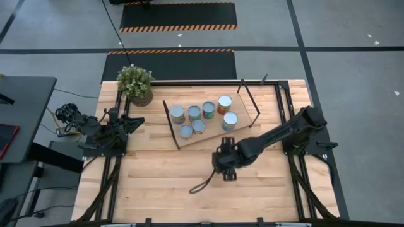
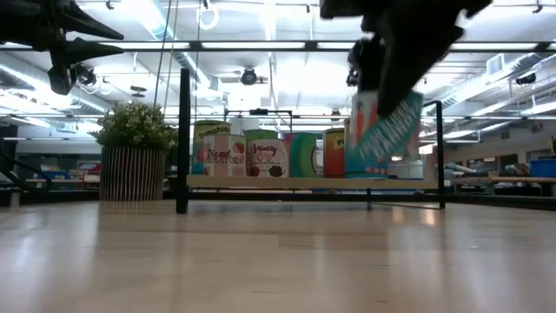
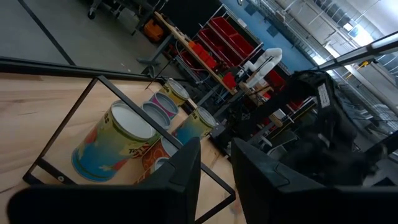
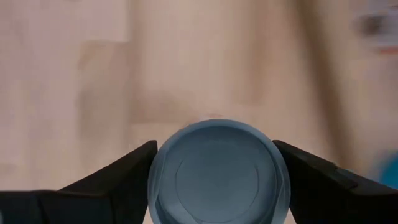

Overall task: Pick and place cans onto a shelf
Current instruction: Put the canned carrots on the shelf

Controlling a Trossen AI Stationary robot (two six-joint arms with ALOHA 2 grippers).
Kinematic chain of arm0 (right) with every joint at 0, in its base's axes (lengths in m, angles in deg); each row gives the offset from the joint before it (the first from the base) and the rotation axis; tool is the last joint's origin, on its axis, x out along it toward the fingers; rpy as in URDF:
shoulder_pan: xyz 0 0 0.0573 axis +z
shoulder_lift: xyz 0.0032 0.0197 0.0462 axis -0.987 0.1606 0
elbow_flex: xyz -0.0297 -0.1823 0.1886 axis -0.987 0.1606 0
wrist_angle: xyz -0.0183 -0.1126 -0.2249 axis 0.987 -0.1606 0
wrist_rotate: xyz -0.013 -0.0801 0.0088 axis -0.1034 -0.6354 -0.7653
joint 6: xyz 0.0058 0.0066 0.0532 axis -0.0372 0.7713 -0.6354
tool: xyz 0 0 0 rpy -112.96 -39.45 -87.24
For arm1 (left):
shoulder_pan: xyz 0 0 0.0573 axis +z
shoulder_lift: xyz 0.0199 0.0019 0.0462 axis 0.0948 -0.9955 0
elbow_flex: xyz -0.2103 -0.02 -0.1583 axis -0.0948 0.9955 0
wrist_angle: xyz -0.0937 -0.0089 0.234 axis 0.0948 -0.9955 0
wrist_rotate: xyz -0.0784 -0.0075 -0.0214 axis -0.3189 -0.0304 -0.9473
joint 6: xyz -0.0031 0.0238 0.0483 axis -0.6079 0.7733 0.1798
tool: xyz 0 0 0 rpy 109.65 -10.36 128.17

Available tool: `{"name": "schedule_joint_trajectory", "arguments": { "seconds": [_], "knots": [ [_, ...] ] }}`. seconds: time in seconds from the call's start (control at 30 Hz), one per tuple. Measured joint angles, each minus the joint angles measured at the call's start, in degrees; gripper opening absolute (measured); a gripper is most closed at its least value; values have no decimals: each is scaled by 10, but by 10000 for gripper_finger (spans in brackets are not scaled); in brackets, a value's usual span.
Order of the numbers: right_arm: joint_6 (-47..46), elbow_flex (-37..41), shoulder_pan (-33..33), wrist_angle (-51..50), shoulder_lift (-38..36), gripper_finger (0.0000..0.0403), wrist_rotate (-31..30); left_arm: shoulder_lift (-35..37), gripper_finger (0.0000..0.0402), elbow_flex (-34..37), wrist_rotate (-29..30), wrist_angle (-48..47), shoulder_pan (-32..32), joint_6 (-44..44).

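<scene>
Several cans (image 1: 202,116) stand upright on the light-wood shelf (image 1: 249,129) at the table's far middle; they also show in the low view (image 2: 261,155). My right gripper (image 1: 225,162) is above the table in front of the shelf. It is shut on a can with a teal and red label (image 2: 384,130) and a blue-grey top (image 4: 217,171). In the high view the gripper hides this can. My left gripper (image 3: 216,171) waits at the table's left side, its fingers a little apart and empty. My right gripper pinches the can's round side just below its top rim (image 4: 160,177) between its two fingers, one finger (image 4: 121,174) on each side. The fingers come from above, pointing down. The can hangs below them, tilted, clear of the table.
A potted green plant (image 1: 135,84) stands at the far left corner beside the shelf. The shelf's black frame ends (image 1: 250,101) rise at its sides. Bare wooden tabletop (image 1: 158,183) lies in front of the shelf.
</scene>
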Motion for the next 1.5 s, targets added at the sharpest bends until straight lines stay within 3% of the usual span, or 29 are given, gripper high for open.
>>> {"name": "schedule_joint_trajectory", "arguments": {
  "seconds": [0.2,0.5,0.97,1.23,1.5],
  "knots": [
    [52,0,-51,-66,-65,307,-54,0,96,0,0,0,0,0],
    [108,100,-156,-38,-168,307,-32,0,96,0,0,0,0,0],
    [152,122,-199,-66,-229,307,-3,0,96,0,0,0,0,0],
    [170,202,-248,-46,-298,307,10,0,96,0,0,0,0,0],
    [275,225,-283,-13,-277,307,11,0,96,0,0,0,0,0]
  ]
}}
